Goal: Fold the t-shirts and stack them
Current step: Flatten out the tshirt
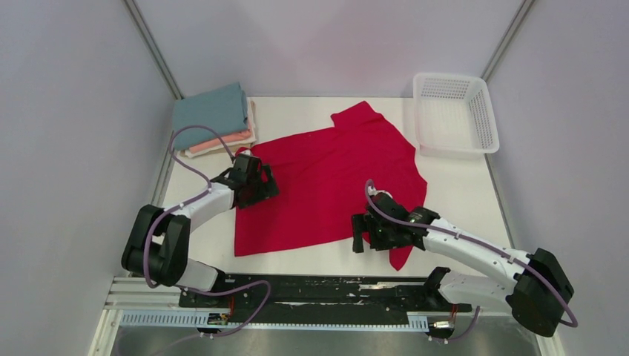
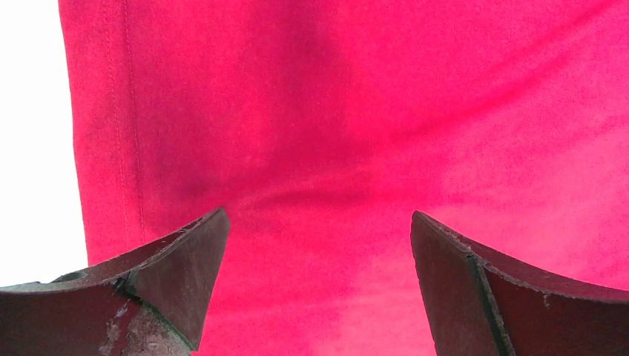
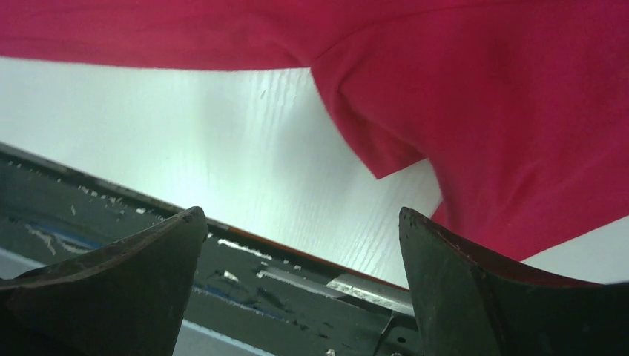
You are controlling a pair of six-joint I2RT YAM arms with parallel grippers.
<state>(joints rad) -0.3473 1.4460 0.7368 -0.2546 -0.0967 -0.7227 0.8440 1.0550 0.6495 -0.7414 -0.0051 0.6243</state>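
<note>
A crimson-red t-shirt (image 1: 326, 182) lies spread flat on the middle of the white table. Folded shirts are stacked at the back left: teal-blue (image 1: 211, 111) on top, salmon-pink (image 1: 226, 139) under it, and a cream edge below. My left gripper (image 1: 258, 187) is open over the red shirt's left edge; in the left wrist view it (image 2: 319, 222) hovers above red cloth (image 2: 356, 111) beside the stitched hem. My right gripper (image 1: 361, 233) is open at the shirt's near edge; in the right wrist view it (image 3: 303, 219) is empty, with a sleeve (image 3: 504, 126) to its right.
A white plastic mesh basket (image 1: 454, 115) stands at the back right. The black mounting rail (image 1: 311, 293) runs along the table's near edge and shows in the right wrist view (image 3: 111, 215). Bare white table (image 1: 460, 193) lies right of the shirt.
</note>
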